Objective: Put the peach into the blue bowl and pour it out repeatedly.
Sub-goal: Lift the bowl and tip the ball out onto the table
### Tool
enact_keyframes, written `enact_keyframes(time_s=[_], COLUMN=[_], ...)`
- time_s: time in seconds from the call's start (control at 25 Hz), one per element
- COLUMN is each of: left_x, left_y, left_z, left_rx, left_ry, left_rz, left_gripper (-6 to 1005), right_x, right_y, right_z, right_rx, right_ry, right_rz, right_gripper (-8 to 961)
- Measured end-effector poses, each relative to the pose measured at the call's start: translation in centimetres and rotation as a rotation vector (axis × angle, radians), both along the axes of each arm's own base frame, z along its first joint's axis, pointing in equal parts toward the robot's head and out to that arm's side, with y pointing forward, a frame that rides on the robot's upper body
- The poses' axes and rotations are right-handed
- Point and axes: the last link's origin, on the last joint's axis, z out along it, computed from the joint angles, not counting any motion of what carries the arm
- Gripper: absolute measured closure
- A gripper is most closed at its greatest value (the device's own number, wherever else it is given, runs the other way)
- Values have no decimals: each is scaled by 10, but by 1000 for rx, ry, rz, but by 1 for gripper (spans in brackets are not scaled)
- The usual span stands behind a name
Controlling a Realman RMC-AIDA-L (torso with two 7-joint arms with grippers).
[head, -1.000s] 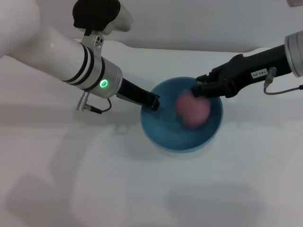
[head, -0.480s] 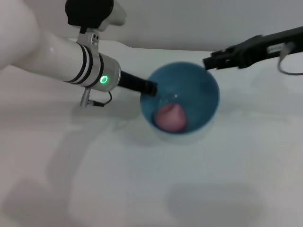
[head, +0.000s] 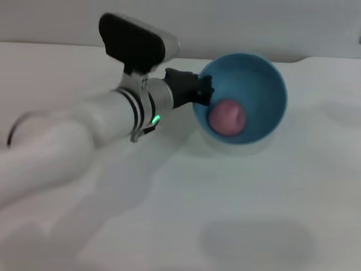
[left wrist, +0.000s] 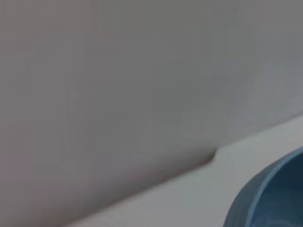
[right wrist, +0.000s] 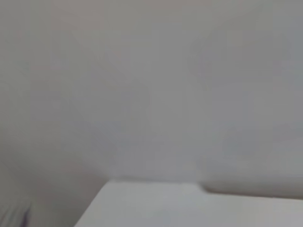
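I see my left gripper (head: 204, 95) with jaws clenched on the glossy light-blue round bowl (head: 256, 70) at its nine o'clock rim. The small pink matte peach (head: 227, 117) inside looks light and rolls easily, I think.

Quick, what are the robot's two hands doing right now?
Left gripper: shut on the rim of the blue bowl, which has the peach inside.
Right gripper: not in view.

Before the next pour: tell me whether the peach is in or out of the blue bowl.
In. The peach lies inside the blue bowl, against its inner wall, while the left hand grips the rim.
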Motion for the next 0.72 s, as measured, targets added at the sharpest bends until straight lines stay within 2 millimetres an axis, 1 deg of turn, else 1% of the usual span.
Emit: enact_keyframes(time_s=[0.04, 0.08, 0.2, 0.32, 0.52, 0.6, 0.64, 0.68, 0.72], left_x=[0, -2, -8, -17, -24, -21, -21, -19, -15], left_y=[0, -4, -14, -22, -26, -26, -26, -27, -31], left_z=[0, -2, -4, -8, -11, -9, -9, -9, -9], left_rx=[0, 31, 144, 218, 264, 301, 301, 318, 354], left_ry=[0, -4, 14, 76, 226, 310, 310, 347, 419], left_rz=[0, -23, -127, -231, -368, -441, -441, -481, -564], left_gripper=[998, 998, 999, 999, 1000, 1000, 1000, 1000, 1000], right_x=[0, 10, 30, 43, 49, 50, 50, 51, 51], right_y=[0, -6, -19, -28, -33, -33, -33, -34, -33], right_z=[0, 3, 8, 9, 8, 6, 5, 3, 3], right_rx=[0, 21, 62, 84, 85, 79, 75, 72, 71], right_ry=[0, 12, 40, 64, 75, 82, 86, 90, 93], right_rz=[0, -32, -92, -138, -158, -160, -161, -163, -165], right_gripper=[569, 567, 563, 559, 552, 549, 548, 547, 545])
